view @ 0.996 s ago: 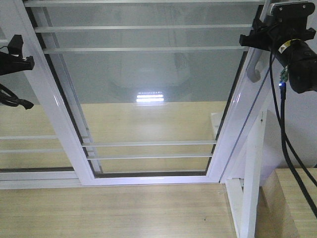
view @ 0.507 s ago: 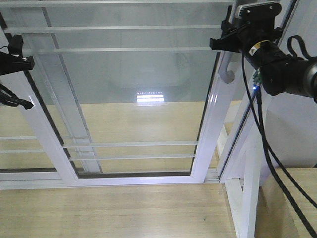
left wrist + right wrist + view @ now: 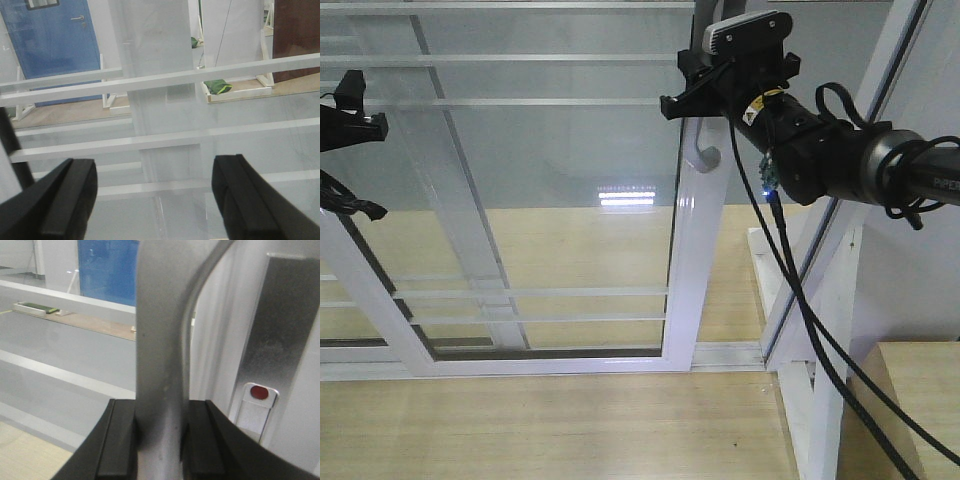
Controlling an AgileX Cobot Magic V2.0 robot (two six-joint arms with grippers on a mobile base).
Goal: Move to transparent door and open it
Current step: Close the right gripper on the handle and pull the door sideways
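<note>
Seeing the right tool (image 3: pixel 703 108) clamped on the curved grey handle (image 3: pixel 706 150) of the transparent door (image 3: pixel 550 170), up near the top of the front view. Same story from the right wrist cam: black pads (image 3: pixel 120 440) squeezed against both sides of the bar, no daylight between. Also spotting a small lock plate (image 3: pixel 257 405) with a red dot just beside the handle, on the same stile.

As for the door itself: standing partly open, handle stile well apart from the slanted white frame post (image 3: pixel 830 230) on the right, with pale wood-look floor (image 3: pixel 570 430) showing in the gap. Overlapping a second white-framed glass panel (image 3: pixel 460 220) visible through it on the left side.

Over at the left edge, just the left tool (image 3: pixel 345 115) hanging in front of the glass, touching nothing. Fingers (image 3: pixel 65 200) wide apart in the left wrist view, nothing between them but glass, white crossbars (image 3: pixel 160 142) and a blue door (image 3: pixel 50 45) way off behind.
</note>
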